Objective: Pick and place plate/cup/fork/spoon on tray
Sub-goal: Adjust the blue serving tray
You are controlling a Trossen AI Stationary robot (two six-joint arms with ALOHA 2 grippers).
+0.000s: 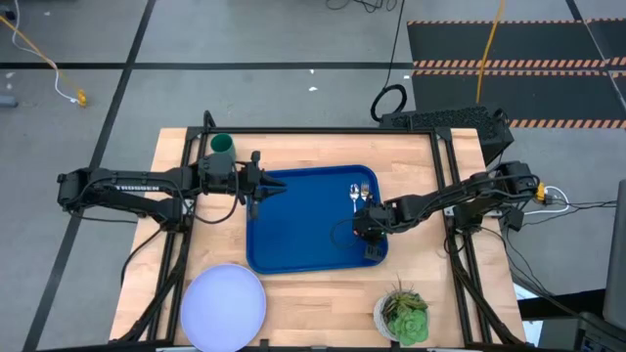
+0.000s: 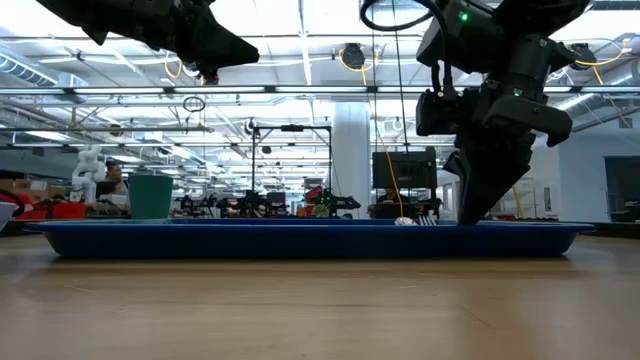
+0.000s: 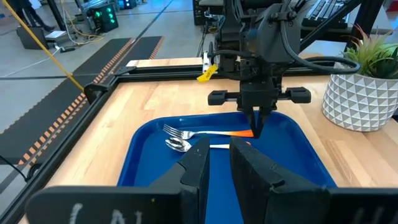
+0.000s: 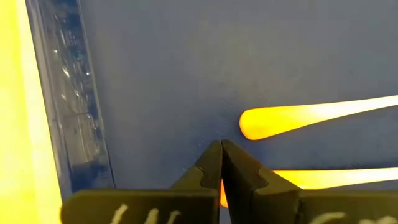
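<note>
The blue tray (image 1: 293,244) lies mid-table. The fork (image 1: 365,189) and the spoon (image 1: 354,194) lie side by side on its floor at the far right, with their orange handles toward the near edge. They also show in the left wrist view, the fork (image 3: 186,132) and the spoon (image 3: 178,145). My right gripper (image 1: 371,235) is shut and points down at the handle ends (image 4: 273,121). My left gripper (image 3: 221,163) is slightly open and empty, raised over the tray's far left rim. The green cup (image 1: 223,145) stands on the table at the far left. The plate (image 1: 225,298) lies at the near left. My right gripper's shut fingertips (image 3: 255,127) point down from above, at tray-floor height beside the fork's handle end (image 3: 246,132). A second orange handle (image 4: 323,177) runs behind the fingers. I cannot tell whether the fingertips touch a handle or the tray.
A white pot with a green plant (image 1: 401,315) stands on the table near the tray's near right corner. A black frame rail (image 1: 323,129) runs along the table's far edge. Bare wood lies between the plate and the pot.
</note>
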